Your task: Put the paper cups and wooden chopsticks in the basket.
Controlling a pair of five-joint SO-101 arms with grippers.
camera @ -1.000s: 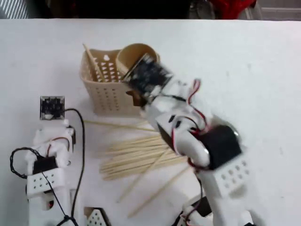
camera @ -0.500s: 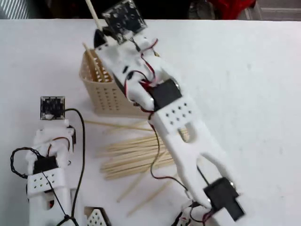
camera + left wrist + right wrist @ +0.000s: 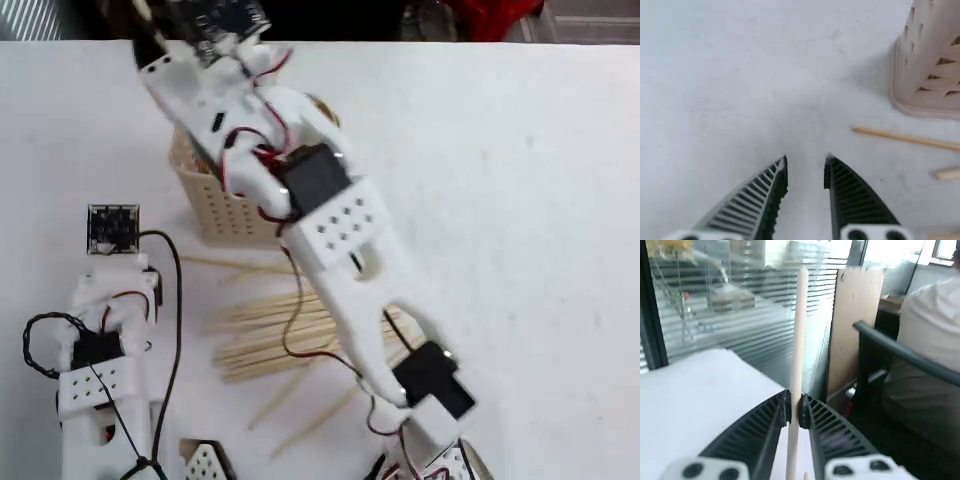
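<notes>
My right gripper [image 3: 796, 405] is shut on a single wooden chopstick [image 3: 799, 330], which stands upright between its fingers. From above, the right arm stretches over the beige basket [image 3: 215, 205], and its gripper [image 3: 152, 48] is past the basket's far left corner at the table's back edge. A paper cup rim [image 3: 324, 107] peeks out beside the arm, mostly hidden. A pile of chopsticks [image 3: 270, 335] lies in front of the basket. My left gripper [image 3: 806, 162] hovers open over bare table, short of the basket corner [image 3: 932, 65] and one loose chopstick [image 3: 905, 137].
The left arm [image 3: 100, 335] rests at the near left with its black cable [image 3: 175, 300] looping beside it. Stray chopsticks [image 3: 320, 420] lie at the near side of the pile. The right half of the white table [image 3: 520, 180] is bare.
The right arm swung up from beside the basket and out over it toward the far left, carrying a chopstick. The left arm stayed still.
</notes>
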